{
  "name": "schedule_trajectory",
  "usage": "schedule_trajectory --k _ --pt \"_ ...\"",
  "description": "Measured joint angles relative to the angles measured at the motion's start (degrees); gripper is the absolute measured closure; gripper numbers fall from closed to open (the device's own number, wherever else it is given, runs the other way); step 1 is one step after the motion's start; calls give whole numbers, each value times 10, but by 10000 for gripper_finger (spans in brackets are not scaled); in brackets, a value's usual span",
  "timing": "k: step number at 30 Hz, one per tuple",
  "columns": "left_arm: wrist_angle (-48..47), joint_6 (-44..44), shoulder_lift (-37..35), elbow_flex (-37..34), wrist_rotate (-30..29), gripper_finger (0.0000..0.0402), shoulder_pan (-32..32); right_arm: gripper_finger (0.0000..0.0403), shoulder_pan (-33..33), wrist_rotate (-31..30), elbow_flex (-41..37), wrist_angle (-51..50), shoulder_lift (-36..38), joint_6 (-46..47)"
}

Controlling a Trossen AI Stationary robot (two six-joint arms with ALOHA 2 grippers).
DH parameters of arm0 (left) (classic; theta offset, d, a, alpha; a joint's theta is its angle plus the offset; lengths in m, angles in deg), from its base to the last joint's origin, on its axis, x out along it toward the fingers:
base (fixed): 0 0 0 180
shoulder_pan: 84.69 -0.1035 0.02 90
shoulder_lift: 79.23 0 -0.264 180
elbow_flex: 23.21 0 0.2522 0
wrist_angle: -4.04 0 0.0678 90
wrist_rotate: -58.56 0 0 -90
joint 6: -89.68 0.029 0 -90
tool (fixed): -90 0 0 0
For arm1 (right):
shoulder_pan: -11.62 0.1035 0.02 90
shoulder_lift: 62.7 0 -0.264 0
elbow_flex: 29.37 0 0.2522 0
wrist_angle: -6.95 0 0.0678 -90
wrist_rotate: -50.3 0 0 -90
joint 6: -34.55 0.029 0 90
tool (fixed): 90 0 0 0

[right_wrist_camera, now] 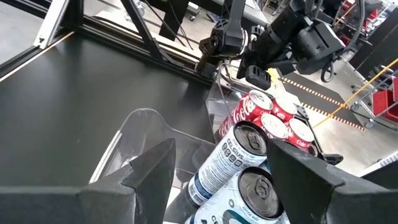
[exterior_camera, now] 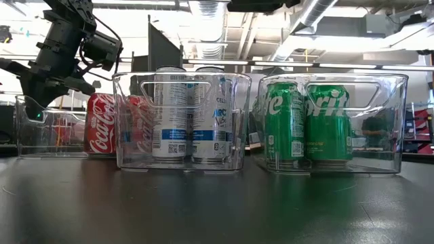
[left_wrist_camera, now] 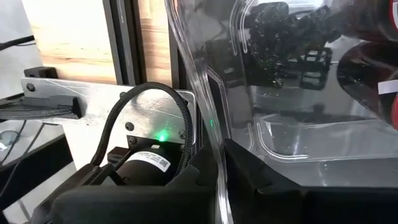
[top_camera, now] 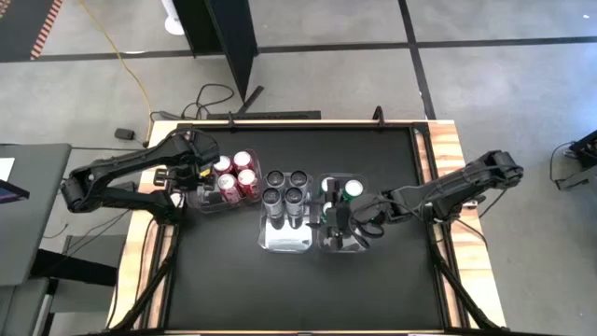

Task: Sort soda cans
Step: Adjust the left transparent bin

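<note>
Gripping the wall of the left clear bin (top_camera: 207,198), the left gripper (top_camera: 183,177) sits at the 9 o'clock side of the counter (top_camera: 224,289) with its jaws pressed together on the plastic edge, as its wrist view shows the clear wall (left_wrist_camera: 214,149) running between them. That bin holds 4 red cans (top_camera: 239,175), standing upright in a tight cluster at its 3 o'clock end. The middle bin (top_camera: 284,241) holds 4 silver-grey cans (top_camera: 286,187), upright at its 12 o'clock end. The right bin (top_camera: 343,245) holds green cans (exterior_camera: 306,122); the low view shows 2 of them side by side, and the high view shows a green top (top_camera: 354,189) at that bin's 12 o'clock end. The right gripper (top_camera: 338,222) hangs over the right bin with its jaws spread and nothing between them; its wrist view looks past them at the silver-grey cans (right_wrist_camera: 239,165) and red cans (right_wrist_camera: 273,118) beyond.
</note>
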Motion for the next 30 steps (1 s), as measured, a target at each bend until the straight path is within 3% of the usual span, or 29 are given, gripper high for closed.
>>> schedule_trajectory --k 30 --pt "-3 -70 0 1 57 400 25 133 -2 0 0 -22 0 1"
